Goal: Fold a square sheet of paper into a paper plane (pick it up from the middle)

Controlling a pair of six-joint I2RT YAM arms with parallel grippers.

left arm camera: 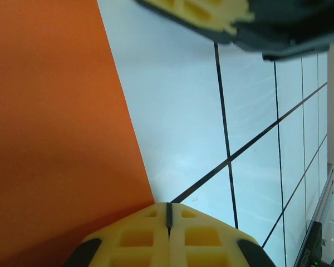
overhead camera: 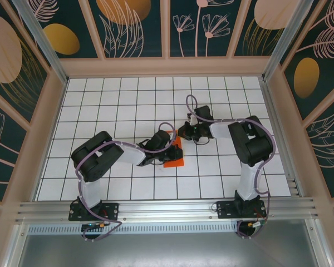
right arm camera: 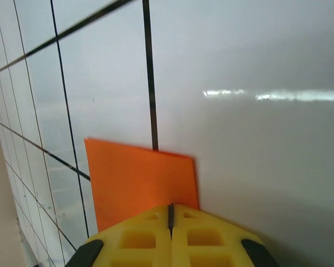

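Top view: note orange paper (overhead camera: 174, 158) lying flat on the white gridded table (overhead camera: 128, 100), just below frame centre, its left part covered by the left gripper (overhead camera: 168, 146), whose arm extends from the lower left. Note right gripper (overhead camera: 185, 132) at the paper's upper end, arm extending from the right. Left wrist view: see paper across the left half of the frame, its straight edge running diagonally down to the yellow fingertips (left arm camera: 142, 239) at bottom centre; record jaws together, a thin dark seam between them. Right wrist view: see paper at lower centre, one corner pointing right, lower edge passing under the yellow fingertips (right arm camera: 200, 239); record jaws together likewise. Cannot tell whether either seam pinches the paper.
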